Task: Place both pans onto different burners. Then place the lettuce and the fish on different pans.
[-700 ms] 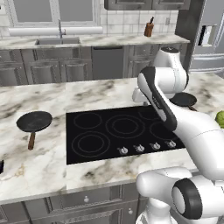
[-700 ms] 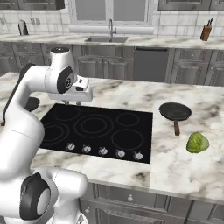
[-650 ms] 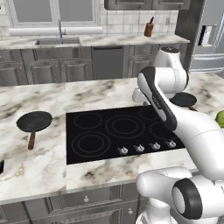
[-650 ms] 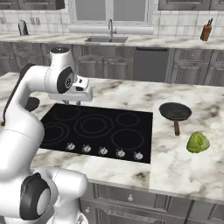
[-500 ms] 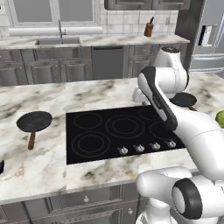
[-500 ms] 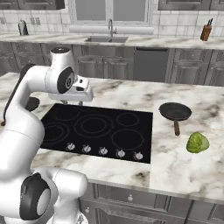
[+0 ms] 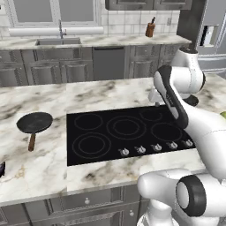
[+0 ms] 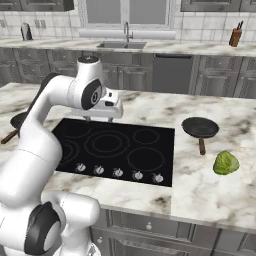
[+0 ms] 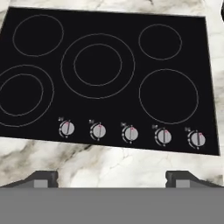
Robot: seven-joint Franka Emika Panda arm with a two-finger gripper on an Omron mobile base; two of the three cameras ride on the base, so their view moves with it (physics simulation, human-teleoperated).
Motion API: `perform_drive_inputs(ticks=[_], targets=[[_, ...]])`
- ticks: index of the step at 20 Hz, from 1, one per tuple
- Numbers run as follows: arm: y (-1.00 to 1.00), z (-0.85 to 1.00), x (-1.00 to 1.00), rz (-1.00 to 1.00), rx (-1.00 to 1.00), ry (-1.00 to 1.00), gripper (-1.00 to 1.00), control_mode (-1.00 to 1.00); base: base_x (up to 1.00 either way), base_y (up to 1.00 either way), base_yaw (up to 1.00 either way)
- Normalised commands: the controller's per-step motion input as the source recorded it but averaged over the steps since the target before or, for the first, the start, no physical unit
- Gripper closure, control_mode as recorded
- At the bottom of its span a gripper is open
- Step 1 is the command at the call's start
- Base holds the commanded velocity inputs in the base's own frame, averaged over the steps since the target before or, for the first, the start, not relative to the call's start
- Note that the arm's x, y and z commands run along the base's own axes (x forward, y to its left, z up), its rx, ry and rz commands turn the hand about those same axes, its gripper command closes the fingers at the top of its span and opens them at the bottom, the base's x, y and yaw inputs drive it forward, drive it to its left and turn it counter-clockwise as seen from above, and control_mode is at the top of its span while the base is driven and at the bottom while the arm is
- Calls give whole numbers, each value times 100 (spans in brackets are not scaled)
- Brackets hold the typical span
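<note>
Hand view shows the pincer (image 9: 112,177) spread wide and empty over the burners (image 9: 97,65); it should approach a pan (image 8: 200,127) from above its handle.

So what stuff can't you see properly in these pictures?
- Right pan: left base view, mostly hidden behind the white arm.
- Lettuce: left base view, cut off by the right edge.
- Left pan: right base view, mostly hidden behind the arm.
- Dark thing on the counter: left base view, cut off by the left edge; cannot tell what it is.
- Knob markings: hand view, too small to read.
</note>
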Motion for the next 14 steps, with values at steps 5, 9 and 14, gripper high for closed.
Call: perform_drive_inputs(ticks=[5, 9, 14], targets=[[-66, 0, 11, 0, 0, 0, -100, -100, 0, 0, 0], [-82, 0, 12, 0, 0, 0, -100, -100, 0, 0, 0], [-78, -1, 16, 0, 0, 1, -100, -100, 0, 0, 0]])
